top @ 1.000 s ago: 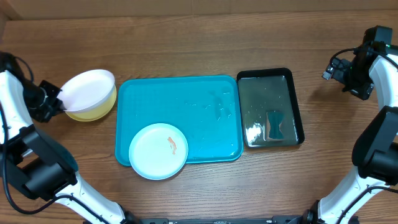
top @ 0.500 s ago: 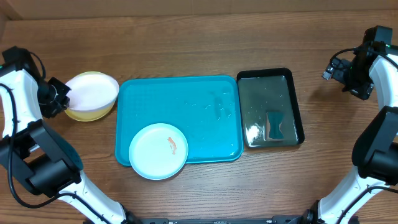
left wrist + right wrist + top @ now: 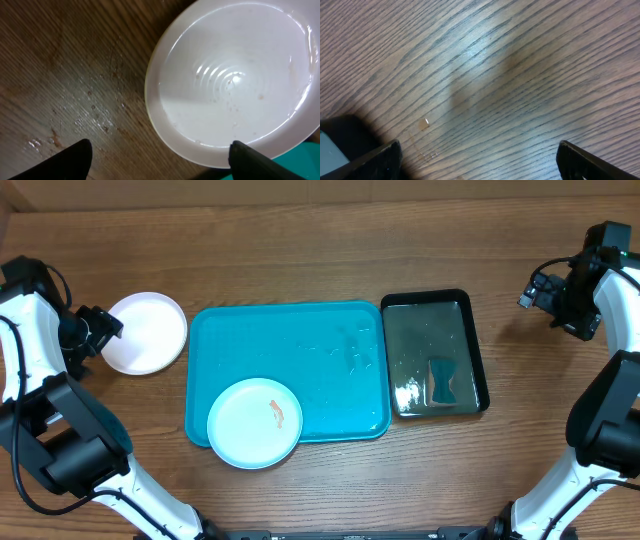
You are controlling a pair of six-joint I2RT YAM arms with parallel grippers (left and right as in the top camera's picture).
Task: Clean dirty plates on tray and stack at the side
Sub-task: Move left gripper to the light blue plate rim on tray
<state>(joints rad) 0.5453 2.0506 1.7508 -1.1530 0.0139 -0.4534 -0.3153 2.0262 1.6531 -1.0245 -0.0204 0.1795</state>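
Note:
A white plate (image 3: 146,333) lies flat on a yellow-green plate just left of the teal tray (image 3: 330,360). My left gripper (image 3: 99,334) is at the plate's left rim, open, with nothing between its fingers. In the left wrist view the white plate (image 3: 235,80) is wet and fills the upper right, and the gripper (image 3: 160,162) stands open over bare wood beside its rim. A light blue plate (image 3: 254,423) with an orange smear sits on the tray's front left corner and overhangs the rim. My right gripper (image 3: 552,300) hangs open at the far right; in the right wrist view the gripper (image 3: 480,160) has only wood beneath it.
A black basin (image 3: 470,350) holding water and a dark sponge (image 3: 441,380) stands right of the tray. Water drops lie on the tray's middle and on the wood near both grippers. A teal corner of the tray (image 3: 312,150) shows beside the white plate.
My left gripper has opened and let go of the white plate. The plate went from tilted to flat and now covers the yellow-green plate beneath it. The right arm has not moved.

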